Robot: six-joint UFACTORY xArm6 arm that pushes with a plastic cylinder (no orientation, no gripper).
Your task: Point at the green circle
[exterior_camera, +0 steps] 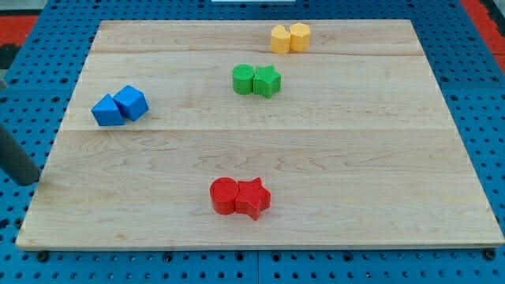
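Note:
The green circle (243, 80) lies on the wooden board (355, 158), above its middle, touching a green star (267, 80) on its right. My dark rod comes in at the view's left edge. My tip (28, 180) is just off the board's left edge, far to the lower left of the green circle and below the blue blocks.
Two yellow blocks (289, 37) touch each other near the top edge. A blue triangle-like block (107, 111) and a blue cube (132, 102) touch at the left. A red circle (225, 196) and a red star (253, 198) touch near the bottom middle. Blue pegboard (481, 95) surrounds the board.

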